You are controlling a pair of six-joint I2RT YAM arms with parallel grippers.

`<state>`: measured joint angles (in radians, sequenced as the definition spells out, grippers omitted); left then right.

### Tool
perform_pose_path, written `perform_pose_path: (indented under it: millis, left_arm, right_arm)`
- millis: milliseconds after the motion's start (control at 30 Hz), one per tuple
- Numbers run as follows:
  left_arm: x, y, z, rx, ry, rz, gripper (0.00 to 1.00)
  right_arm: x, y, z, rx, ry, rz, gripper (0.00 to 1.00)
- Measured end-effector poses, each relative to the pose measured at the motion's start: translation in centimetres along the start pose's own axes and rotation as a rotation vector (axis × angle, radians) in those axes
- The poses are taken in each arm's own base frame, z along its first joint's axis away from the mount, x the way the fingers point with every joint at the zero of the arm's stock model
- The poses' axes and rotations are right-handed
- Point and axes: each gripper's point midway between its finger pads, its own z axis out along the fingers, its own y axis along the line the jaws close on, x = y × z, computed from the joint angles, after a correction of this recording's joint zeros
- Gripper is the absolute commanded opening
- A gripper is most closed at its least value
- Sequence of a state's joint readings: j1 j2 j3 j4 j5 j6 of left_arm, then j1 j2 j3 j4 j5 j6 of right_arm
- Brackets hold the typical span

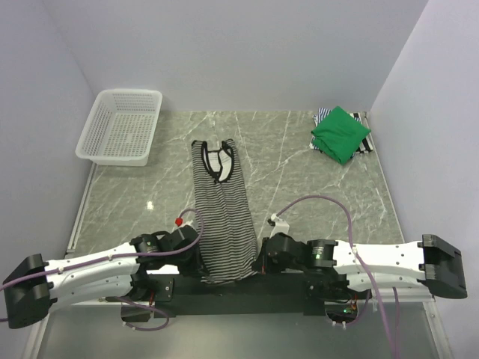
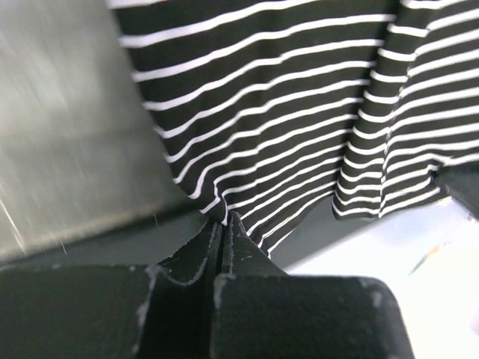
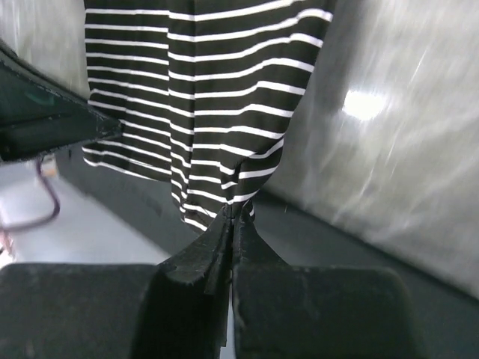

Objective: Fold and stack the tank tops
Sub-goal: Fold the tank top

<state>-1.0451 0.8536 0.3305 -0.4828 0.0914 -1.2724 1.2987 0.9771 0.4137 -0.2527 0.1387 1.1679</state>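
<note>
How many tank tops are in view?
3: the black-and-white striped top spread out at centre; the folded green top at far right; a finely striped top mostly hidden under it.

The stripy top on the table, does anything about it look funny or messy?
A little. The black-and-white striped tank top lies long and narrow. Its bottom hem hangs over the table at the near edge, bunched where the left gripper and right gripper pinch its corners. Nothing looks torn.

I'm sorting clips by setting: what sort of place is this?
Probably a robot test booth, not a home: plain pale walls enclose a marble-patterned table, with left arm and right arm bolted at its near edge and a striped tank top laid out.
</note>
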Motion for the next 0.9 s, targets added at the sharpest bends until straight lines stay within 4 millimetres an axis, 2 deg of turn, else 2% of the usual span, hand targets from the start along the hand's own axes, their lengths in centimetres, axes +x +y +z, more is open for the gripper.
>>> perform_pose_path:
  millis: [67,133,200,267,333,400,500,600,733,900]
  left_arm:
    - [1.1,-0.1,-0.7,0.006,0.035,0.002,0.01]
    - [1.4,-0.3,-1.6,0.005,0.043,-0.008,0.01]
    - [0.9,-1.2,-2.7,0.009,0.027,-0.017,0.00]
    - [-0.5,-2.9,-3.9,0.023,-0.007,-0.022,0.01]
    - [-2.9,-5.1,-5.1,0.053,-0.066,-0.038,0.01]
    - [-6.2,-6.4,-5.8,0.069,-0.134,-0.065,0.01]
    - [-11.3,-6.1,-6.3,0.061,-0.239,-0.122,0.01]
    - [-15.5,-4.9,-6.3,0.029,-0.302,-0.174,0.01]
    - [-20.1,-3.7,-6.0,0.009,-0.356,-0.216,0.01]
    - [-24.1,-1.9,-4.5,-0.015,-0.388,-0.255,0.01]
  right_arm:
    - [0.9,0.1,-0.7,-0.001,0.023,0.004,0.00]
    - [1.0,0.2,-1.2,0.014,0.028,0.006,0.00]
    - [-0.2,1.3,-1.9,0.024,0.000,0.004,0.00]
    - [-2.3,3.3,-2.7,0.013,-0.043,0.000,0.00]
    - [-5.6,5.8,-3.4,-0.019,-0.109,0.002,0.00]
    - [-9.1,7.3,-3.6,-0.032,-0.173,0.007,0.00]
    - [-14.8,7.1,-3.1,0.013,-0.271,0.010,0.00]
    - [-18.7,6.2,-1.6,0.074,-0.302,-0.011,0.00]
    - [-22.2,5.1,1.5,0.126,-0.288,-0.047,0.00]
    - [-24.7,3.7,5.6,0.160,-0.244,-0.064,0.00]
